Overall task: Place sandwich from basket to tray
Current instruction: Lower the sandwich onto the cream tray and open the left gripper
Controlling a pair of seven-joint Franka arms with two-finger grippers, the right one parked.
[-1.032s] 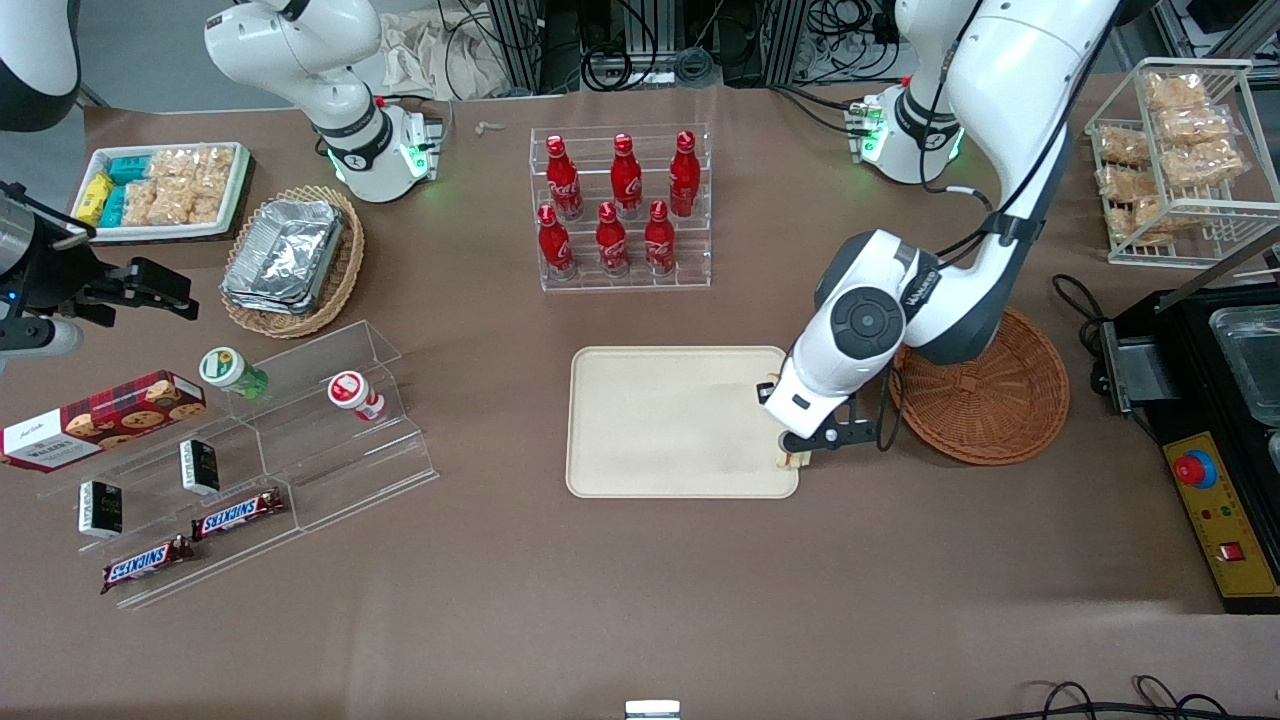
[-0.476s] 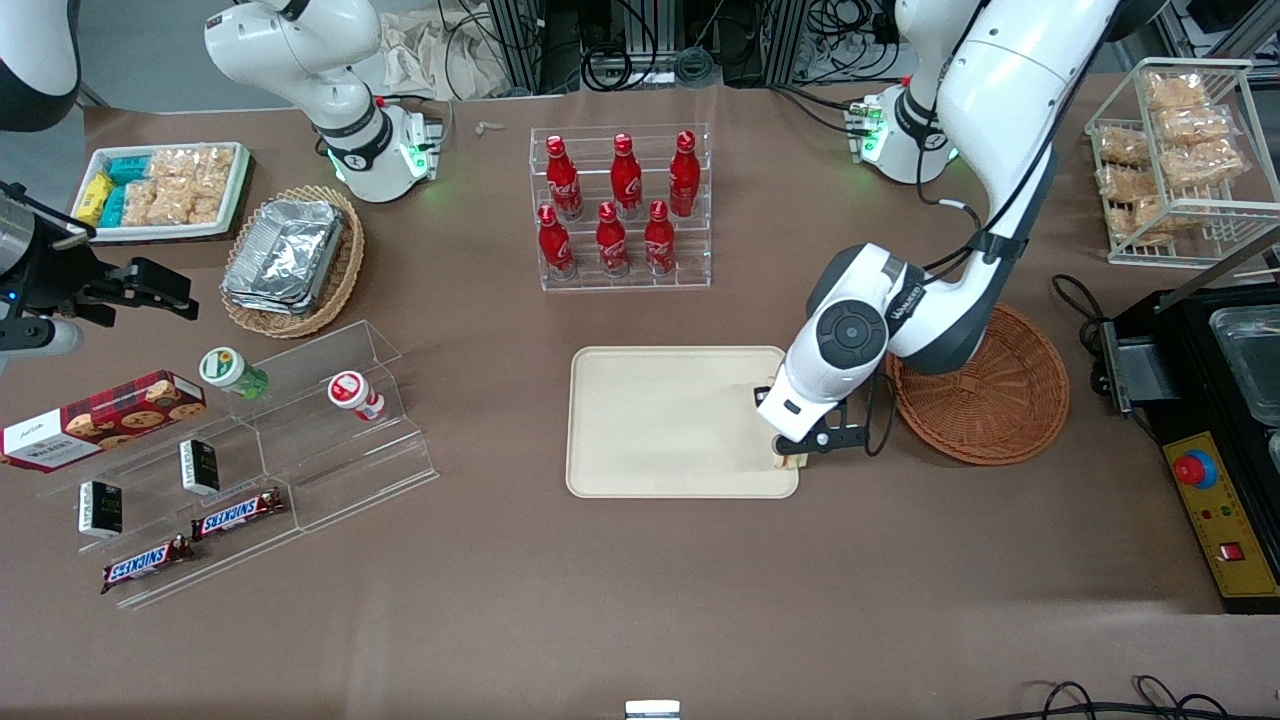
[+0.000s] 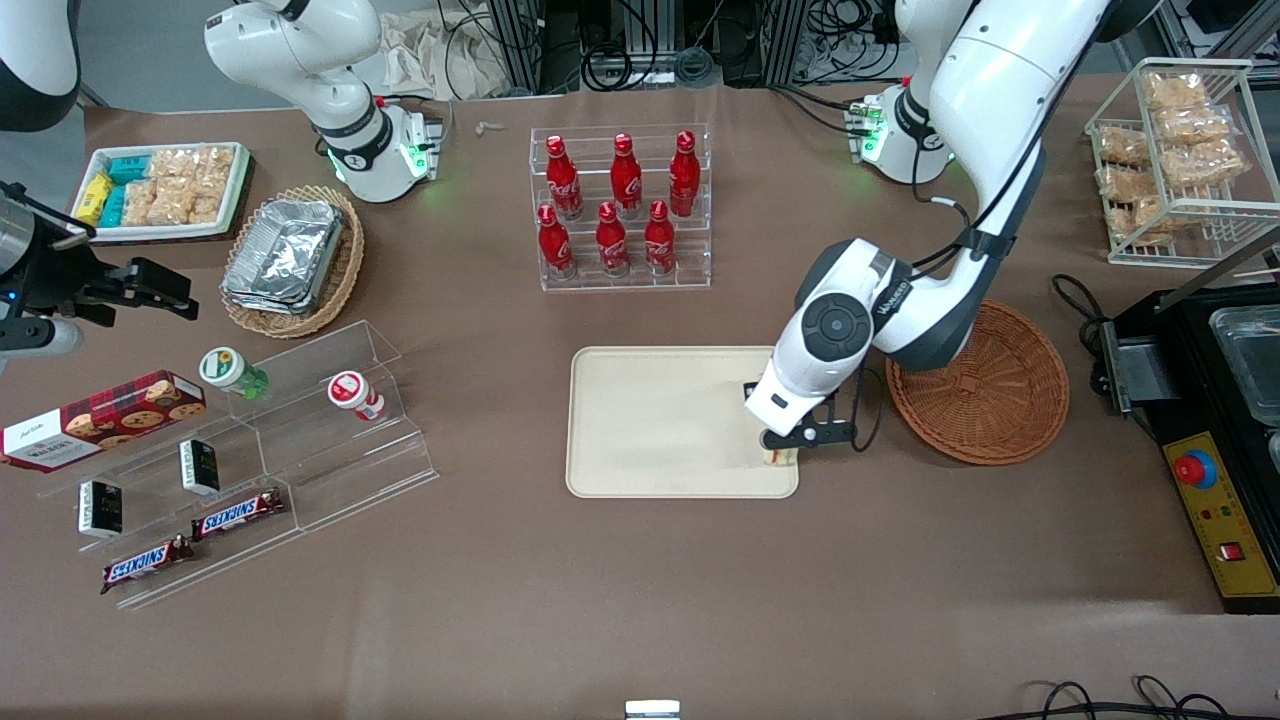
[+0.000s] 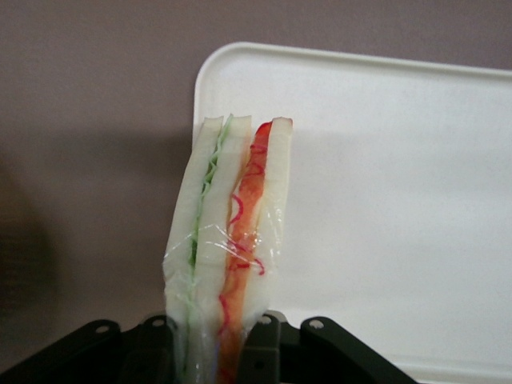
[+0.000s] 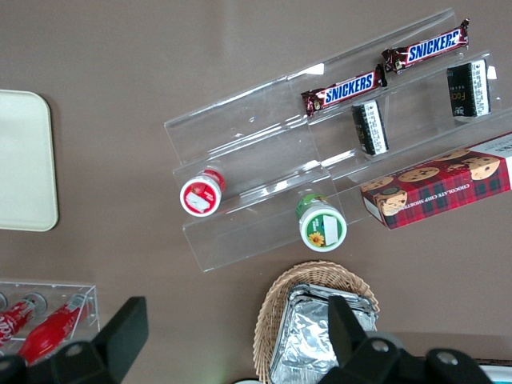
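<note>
I see the gripper (image 3: 779,452) of the left arm low over the tray (image 3: 660,420), at the tray corner that is nearest to the front cam and toward the working arm's end of the table. Its fingers (image 4: 264,340) are clamped on the sandwich (image 4: 228,240), one on each bread face. In the wrist view the sandwich stands out from the fingers, wrapped in clear film, w/ a green layer and a red layer between the white slices. Its free end is inside the tray rim at the corner, above the cream surface. I cannot tell if the sandwich touches the tray or hangs just above it.

The basket (image 3: 990,390) is beside the tray, toward the working arm's end, and I see nothing inside it.

Farther from the front cam than the tray is a clear rack w/ red bottles (image 3: 620,210).
</note>
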